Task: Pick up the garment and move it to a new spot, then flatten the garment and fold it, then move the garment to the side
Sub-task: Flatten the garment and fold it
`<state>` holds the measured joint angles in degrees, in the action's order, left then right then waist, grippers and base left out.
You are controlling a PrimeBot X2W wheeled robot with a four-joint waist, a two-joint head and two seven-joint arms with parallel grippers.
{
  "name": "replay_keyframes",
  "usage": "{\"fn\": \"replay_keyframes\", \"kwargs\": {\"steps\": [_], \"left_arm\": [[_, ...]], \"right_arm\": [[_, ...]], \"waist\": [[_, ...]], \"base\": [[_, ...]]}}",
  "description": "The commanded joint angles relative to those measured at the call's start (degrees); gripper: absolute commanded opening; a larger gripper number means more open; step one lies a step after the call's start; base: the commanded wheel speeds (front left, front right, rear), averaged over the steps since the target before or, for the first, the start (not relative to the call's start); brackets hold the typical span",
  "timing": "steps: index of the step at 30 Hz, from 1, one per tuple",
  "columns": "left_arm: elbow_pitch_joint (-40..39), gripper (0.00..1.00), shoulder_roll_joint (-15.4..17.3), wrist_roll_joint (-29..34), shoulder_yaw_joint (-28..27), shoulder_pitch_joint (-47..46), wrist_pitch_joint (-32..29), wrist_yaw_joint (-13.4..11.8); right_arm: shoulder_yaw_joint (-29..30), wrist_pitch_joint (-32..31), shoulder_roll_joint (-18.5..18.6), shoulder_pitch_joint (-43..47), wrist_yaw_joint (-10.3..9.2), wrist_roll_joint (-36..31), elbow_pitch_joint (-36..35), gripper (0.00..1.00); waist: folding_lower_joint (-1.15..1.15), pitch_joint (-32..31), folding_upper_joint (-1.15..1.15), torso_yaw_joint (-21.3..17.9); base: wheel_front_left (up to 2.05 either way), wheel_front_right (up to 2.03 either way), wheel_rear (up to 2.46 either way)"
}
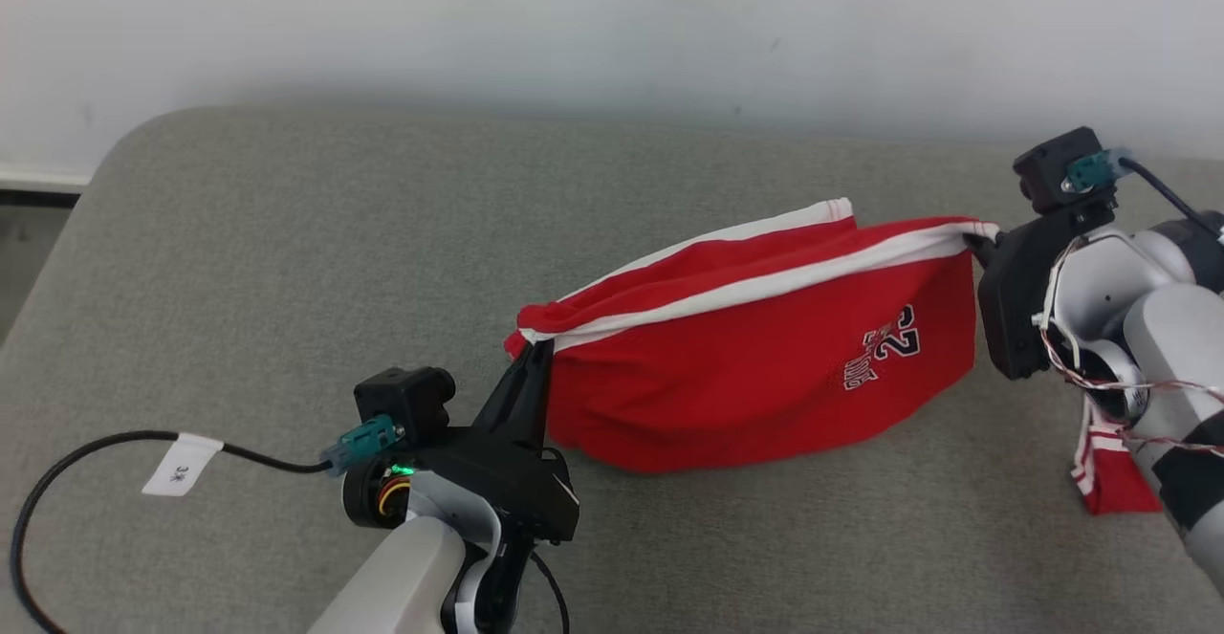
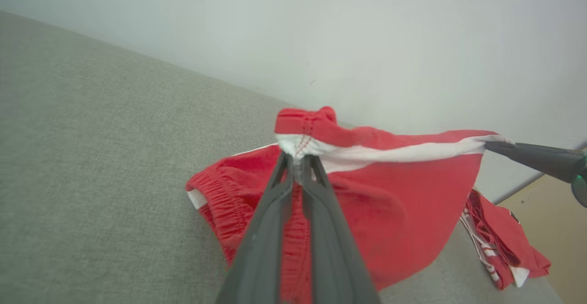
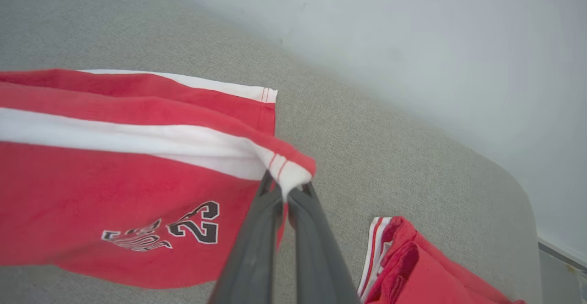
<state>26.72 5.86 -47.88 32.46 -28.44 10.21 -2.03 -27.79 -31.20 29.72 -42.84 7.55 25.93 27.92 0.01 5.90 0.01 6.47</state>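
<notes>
Currently the folding step: red shorts [image 1: 755,366] hang stretched over the grey padded surface [image 1: 287,261], left pincer [image 1: 532,347] clamped on one white-striped corner, right pincer [image 1: 975,240] on the other. Next, likely: let go of both corners.

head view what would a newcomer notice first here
The red shorts with a white stripe, stretched taut mid-frame across the grey padded surface. The left tool pinches one end and the right tool the other. A second red garment lies bunched at the right edge.
</notes>
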Motion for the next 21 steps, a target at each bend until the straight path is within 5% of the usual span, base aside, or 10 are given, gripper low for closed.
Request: {"fn": "replay_keyframes", "kwargs": {"steps": [1, 8, 16, 17, 18, 19, 20, 21], "left_arm": [[1.4, 0.00, -0.7, 0.5, 0.3, -1.8, 0.2, 0.4], [5.5, 0.00, -2.1, 0.1, 2.3, -6.5, 0.0, 2.6], [12.0, 0.00, -2.9, -2.3, 4.2, -13.4, -0.1, 2.2], [12.5, 0.31, -3.0, -3.1, 4.7, -14.1, -0.1, 2.1], [12.8, 0.89, -3.0, -4.0, 5.3, -14.8, -0.1, 2.0], [13.1, 1.00, -3.0, -4.5, 5.8, -15.6, 0.1, 1.8], [13.4, 1.00, -3.0, -5.3, 6.5, -16.4, 0.3, 1.4], [13.8, 1.00, -3.0, -6.1, 7.0, -16.8, 0.5, 1.2]], "right_arm": [[-0.9, 1.5, -0.3, -2.7, -0.16, -0.6, 2.6, 0.00], [-3.2, 5.9, -1.2, -9.0, -0.16, -2.2, 10.3, 0.00], [-4.1, 9.6, -3.6, -13.9, -0.15, -4.5, 18.6, 0.00], [-4.0, 9.9, -4.1, -14.5, -0.16, -4.4, 19.6, 0.00], [-3.8, 10.4, -4.5, -15.0, -0.16, -4.7, 20.5, 0.00], [-3.6, 11.0, -4.9, -15.6, -0.16, -4.8, 21.4, 0.59], [-3.3, 11.6, -5.3, -16.2, -0.16, -5.1, 22.3, 1.00], [-3.4, 12.3, -5.8, -16.5, -0.16, -5.4, 23.2, 1.00]], "waist": [[-0.01, 3.2, -0.01, 3.7], [-0.01, 5.4, -0.01, 5.9], [-0.01, 7.6, -0.01, 7.0], [-0.01, 7.9, -0.01, 7.1], [-0.01, 8.2, -0.01, 7.1], [-0.01, 8.6, -0.01, 7.0], [-0.01, 9.0, -0.01, 7.0], [-0.01, 9.2, -0.01, 7.0]], "base": [[0.00, 0.00, 0.00], [0.00, 0.00, 0.00], [0.00, 0.00, 0.00], [0.00, 0.00, 0.00], [0.00, 0.00, 0.00], [0.00, 0.00, 0.00], [0.00, 0.00, 0.00], [0.00, 0.00, 0.00]]}}
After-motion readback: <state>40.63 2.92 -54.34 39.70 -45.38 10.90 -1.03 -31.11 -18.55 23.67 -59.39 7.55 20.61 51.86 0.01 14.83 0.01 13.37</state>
